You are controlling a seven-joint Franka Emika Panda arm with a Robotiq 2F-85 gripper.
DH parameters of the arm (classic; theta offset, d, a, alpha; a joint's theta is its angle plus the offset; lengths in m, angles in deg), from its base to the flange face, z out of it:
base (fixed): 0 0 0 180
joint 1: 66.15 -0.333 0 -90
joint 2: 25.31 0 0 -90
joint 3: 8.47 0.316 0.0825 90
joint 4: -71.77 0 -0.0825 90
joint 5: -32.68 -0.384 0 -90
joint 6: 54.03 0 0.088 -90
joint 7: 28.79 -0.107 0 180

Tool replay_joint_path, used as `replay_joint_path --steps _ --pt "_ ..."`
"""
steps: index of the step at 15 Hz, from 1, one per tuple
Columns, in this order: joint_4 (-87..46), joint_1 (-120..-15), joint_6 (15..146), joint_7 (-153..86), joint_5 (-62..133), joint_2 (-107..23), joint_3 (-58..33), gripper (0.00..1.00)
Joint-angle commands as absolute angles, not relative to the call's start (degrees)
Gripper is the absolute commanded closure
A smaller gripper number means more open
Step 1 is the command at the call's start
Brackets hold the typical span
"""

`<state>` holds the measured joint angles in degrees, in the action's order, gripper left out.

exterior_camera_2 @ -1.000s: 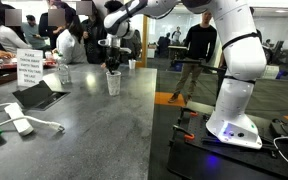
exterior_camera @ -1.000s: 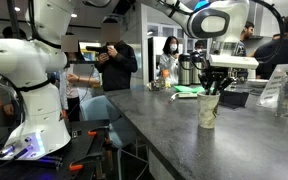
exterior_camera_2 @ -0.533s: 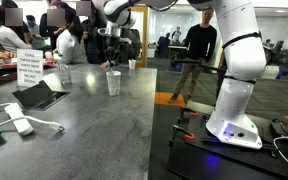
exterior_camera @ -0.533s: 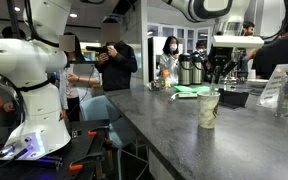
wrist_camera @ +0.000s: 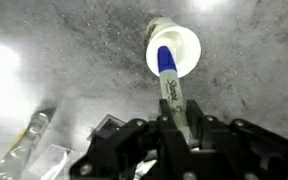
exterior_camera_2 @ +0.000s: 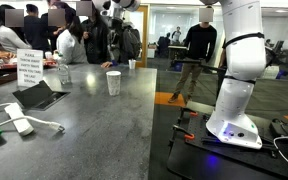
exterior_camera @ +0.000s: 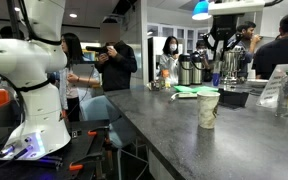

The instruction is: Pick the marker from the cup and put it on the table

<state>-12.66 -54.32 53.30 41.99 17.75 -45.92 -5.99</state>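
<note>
- marker (wrist_camera: pixel 169 82) sits clamped between the fingers of the gripper (wrist_camera: pixel 176 120) in the wrist view, blue end pointing away from the claw and a pale barrel with dark lettering running back between the pads.
- the claw is clenched on the marker, one finger on each side of the barrel.
- the marker's blue end lies over the round white mouth of the cup (wrist_camera: pixel 174 48) in that view, clear of the rim; the cup appears small and far below.
- in an exterior view the gripper (exterior_camera: pixel 219 45) hangs high above the cup (exterior_camera: pixel 209 107), well apart from it; the marker is too small to make out there.
- the cup stands upright on the table (exterior_camera: pixel 159 130), a dark grey glossy countertop, near its edge.
- in an exterior view the cup (exterior_camera_2: pixel 113 83) stands alone near the edge of the table (exterior_camera_2: pixel 94 135).
- a clear plastic bottle (exterior_camera: pixel 287 95) stands beyond the cup, and a green object (exterior_camera: pixel 187 92) lies further back on the counter.
- a printed sign (exterior_camera_2: pixel 29 68), a dark tablet (exterior_camera_2: pixel 39 95) and a white cable (exterior_camera_2: pixel 24 124) lie toward the other side of the counter.
- the white robot base (exterior_camera_2: pixel 234 95) stands beside the table.
</note>
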Motion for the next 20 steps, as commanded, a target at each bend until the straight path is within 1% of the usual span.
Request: replay_joint_path --steps 1,5,11,15,20 --pt "-12.79 -55.26 53.02 32.35 21.80 -44.32 -9.29 0.94" --pt "-12.58 -54.70 54.13 22.98 27.57 -47.98 -12.32 0.94" --pt "-6.74 -53.59 51.27 6.32 30.60 -60.93 -13.38 0.94" --pt "-0.65 -52.76 46.48 -0.38 31.36 -67.86 -12.61 0.94" --pt "2.67 -52.80 41.23 -7.03 32.15 -72.42 -13.34 0.94"
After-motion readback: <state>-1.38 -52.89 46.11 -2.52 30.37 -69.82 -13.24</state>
